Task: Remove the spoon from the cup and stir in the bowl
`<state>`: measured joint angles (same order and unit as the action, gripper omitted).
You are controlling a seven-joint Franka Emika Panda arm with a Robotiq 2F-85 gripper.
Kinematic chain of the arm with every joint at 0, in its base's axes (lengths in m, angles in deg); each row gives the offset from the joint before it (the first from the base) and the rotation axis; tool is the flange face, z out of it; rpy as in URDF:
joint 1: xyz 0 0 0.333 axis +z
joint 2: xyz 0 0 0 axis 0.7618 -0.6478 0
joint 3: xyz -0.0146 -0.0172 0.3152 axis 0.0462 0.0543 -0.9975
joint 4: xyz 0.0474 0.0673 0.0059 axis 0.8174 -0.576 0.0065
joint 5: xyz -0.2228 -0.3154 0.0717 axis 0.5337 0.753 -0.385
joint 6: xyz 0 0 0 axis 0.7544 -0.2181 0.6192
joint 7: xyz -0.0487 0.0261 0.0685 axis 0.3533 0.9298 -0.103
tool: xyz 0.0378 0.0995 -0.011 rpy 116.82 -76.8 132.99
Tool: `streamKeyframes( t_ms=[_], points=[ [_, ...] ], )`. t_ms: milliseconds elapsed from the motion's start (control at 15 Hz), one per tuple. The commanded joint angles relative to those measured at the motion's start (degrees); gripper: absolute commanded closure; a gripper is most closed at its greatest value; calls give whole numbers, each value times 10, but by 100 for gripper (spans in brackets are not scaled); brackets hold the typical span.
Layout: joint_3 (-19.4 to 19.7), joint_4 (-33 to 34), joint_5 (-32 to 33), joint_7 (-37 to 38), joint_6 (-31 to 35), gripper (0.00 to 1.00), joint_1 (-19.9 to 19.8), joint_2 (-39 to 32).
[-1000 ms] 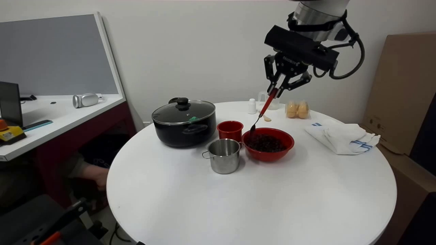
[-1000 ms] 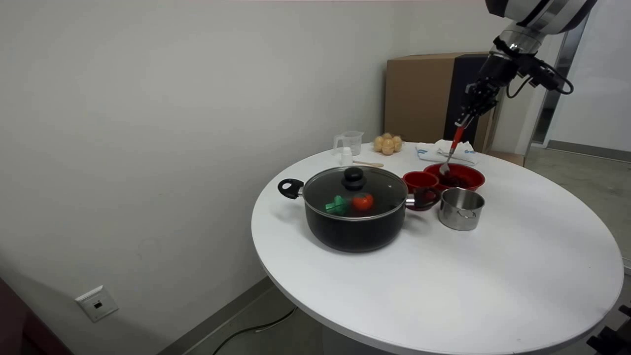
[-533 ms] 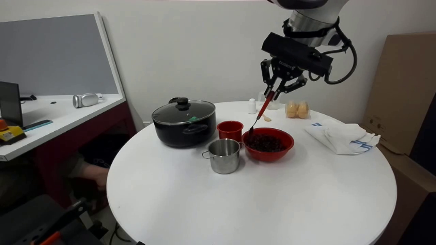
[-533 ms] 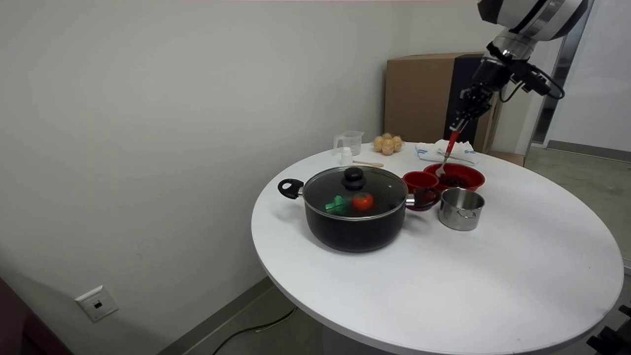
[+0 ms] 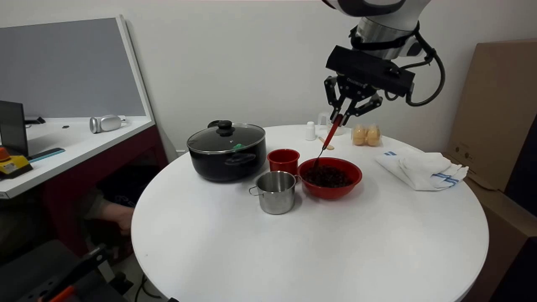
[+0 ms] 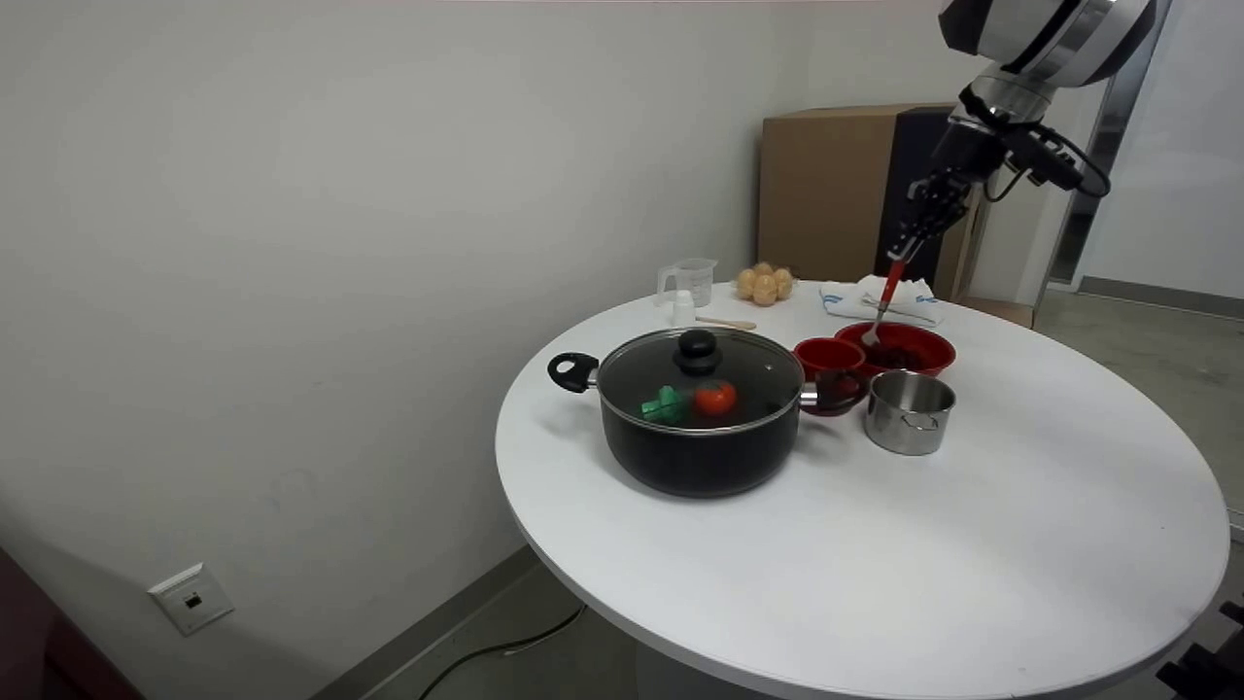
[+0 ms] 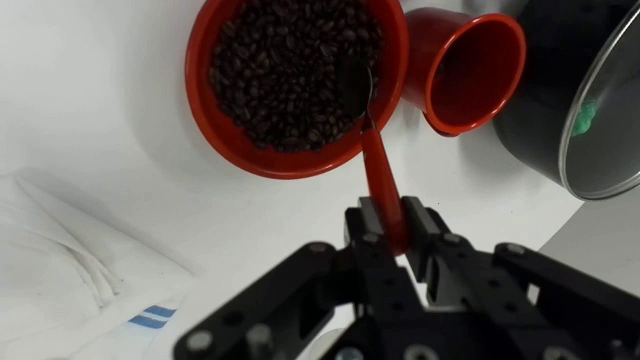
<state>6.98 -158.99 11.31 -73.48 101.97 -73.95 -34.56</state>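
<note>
My gripper is shut on the handle end of the red spoon, which hangs tilted down into the red bowl. In the wrist view the gripper pinches the spoon between both fingers. The spoon's head lies among the dark beans in the bowl, on the side near the red cup. How deep the head sits is hard to tell. The cup stands upright beside the bowl with no spoon in it. In an exterior view the cup is partly behind the pot's handle.
A black lidded pot stands beside the cup. A shiny steel cup is in front of the cup and bowl. A folded white towel lies to one side. Eggs, a white bottle and a measuring cup stand behind.
The gripper has lowered, with a small sideways shift and back. The spoon's head has moved only a little within the bowl. The grip on the spoon is unchanged.
</note>
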Motion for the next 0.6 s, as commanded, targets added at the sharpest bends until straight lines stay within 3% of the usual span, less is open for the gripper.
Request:
streamKeyframes(
  t_ms=[0, 533],
  points=[
    [2, -6, 12, -17, 19, 96, -3, 0],
    [9, -8, 23, -19, 48, 96, -16, 10]
  ],
)
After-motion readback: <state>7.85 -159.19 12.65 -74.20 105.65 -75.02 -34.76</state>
